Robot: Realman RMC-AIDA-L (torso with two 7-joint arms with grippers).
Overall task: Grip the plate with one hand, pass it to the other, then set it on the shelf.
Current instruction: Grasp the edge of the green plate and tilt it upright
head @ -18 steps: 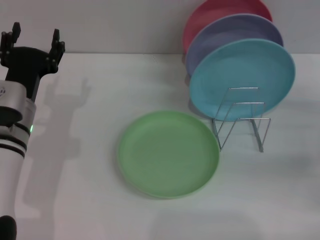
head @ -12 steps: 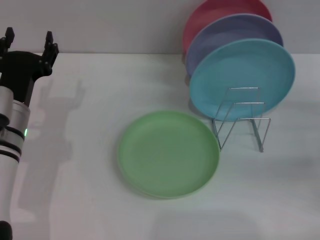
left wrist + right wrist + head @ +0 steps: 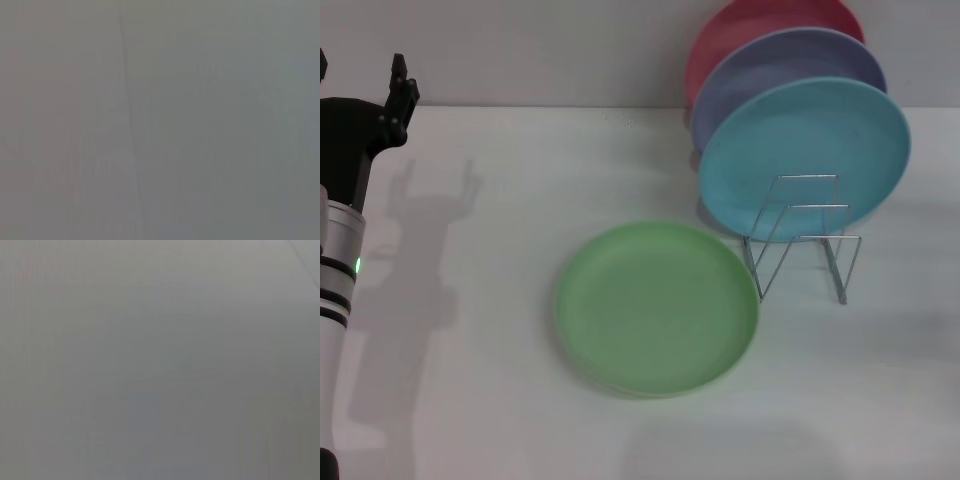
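Since the earlier head views, the left gripper has slid outward toward the left edge of the scene: where both of its fingers once stood in full view with a clear gap between them, only one finger and a sliver of the other at the very edge now show. The two visible tips stand apart with nothing between them, so the pincer reads as spread and empty. Nothing else has shifted.

As for progress, none of the task appears done. The plate lies flat on the white table, well away from the left gripper, toward the robot's right and nearer the robot's body, and untouched. No grasp, no handover and no placement has happened. The shelf stands farther off on that same side, just beside the plate's far rim, with front wire loops free. A turquoise plate leans upright in it, with a lavender plate and a pink plate stacked behind. The right gripper does not appear in any view.

The table is plain, matte and white, and carries the left arm's shadow below and beside the gripper. A pale grey wall closes the scene behind the table. Both wrist views give only a featureless grey field.
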